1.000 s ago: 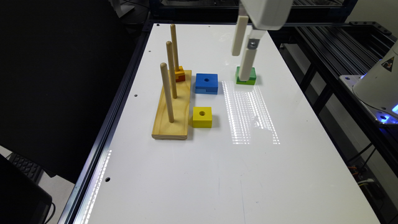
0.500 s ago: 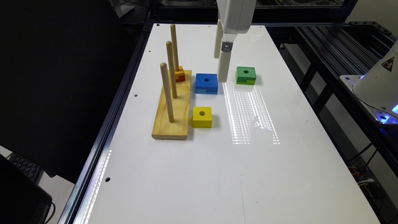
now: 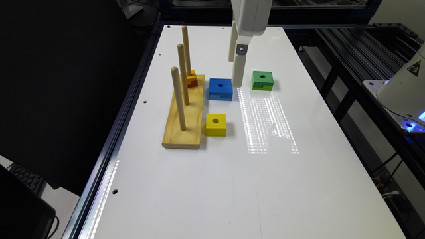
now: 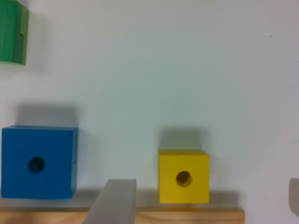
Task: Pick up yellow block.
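Yellow block [image 3: 216, 124] flat on table, hole up, beside peg base [image 3: 184, 123].

In the wrist view the green block [image 4: 11, 31] is cut by the picture's edges, showing one corner part, and the wooden base [image 4: 187, 216] shows as a thin strip at the edge. One of the fingers [image 4: 116, 203] is blurred and cropped there, the other a sliver at the border. In the exterior view the arm's upper part runs out of the picture, and the small orange block [image 3: 192, 80] sits partly behind a peg [image 3: 186, 49].
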Robot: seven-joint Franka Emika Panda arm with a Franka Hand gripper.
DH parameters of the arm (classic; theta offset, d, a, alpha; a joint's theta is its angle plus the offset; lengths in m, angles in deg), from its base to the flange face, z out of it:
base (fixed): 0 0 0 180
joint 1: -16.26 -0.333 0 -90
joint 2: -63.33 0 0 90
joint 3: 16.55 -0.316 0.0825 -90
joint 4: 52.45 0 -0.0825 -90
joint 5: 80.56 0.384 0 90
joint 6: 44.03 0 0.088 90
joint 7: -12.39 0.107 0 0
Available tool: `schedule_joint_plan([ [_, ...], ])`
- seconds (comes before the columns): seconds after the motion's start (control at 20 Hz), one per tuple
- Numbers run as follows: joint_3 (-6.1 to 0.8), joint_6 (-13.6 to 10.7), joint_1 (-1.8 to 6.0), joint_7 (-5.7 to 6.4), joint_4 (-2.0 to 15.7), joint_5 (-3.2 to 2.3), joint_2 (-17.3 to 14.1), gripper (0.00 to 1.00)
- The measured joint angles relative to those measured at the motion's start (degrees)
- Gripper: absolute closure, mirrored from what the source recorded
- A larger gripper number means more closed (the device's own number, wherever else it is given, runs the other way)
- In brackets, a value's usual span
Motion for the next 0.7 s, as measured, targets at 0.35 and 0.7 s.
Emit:
schedule_joint_plan([
  [0.35, 0.11, 3.43, 0.06, 0.0, 1.49, -0.33, -4.61, 0.0],
  [0.7, 0.19, 3.39, 0.1, 0.0, 3.27, -0.64, -6.26, 0.0],
])
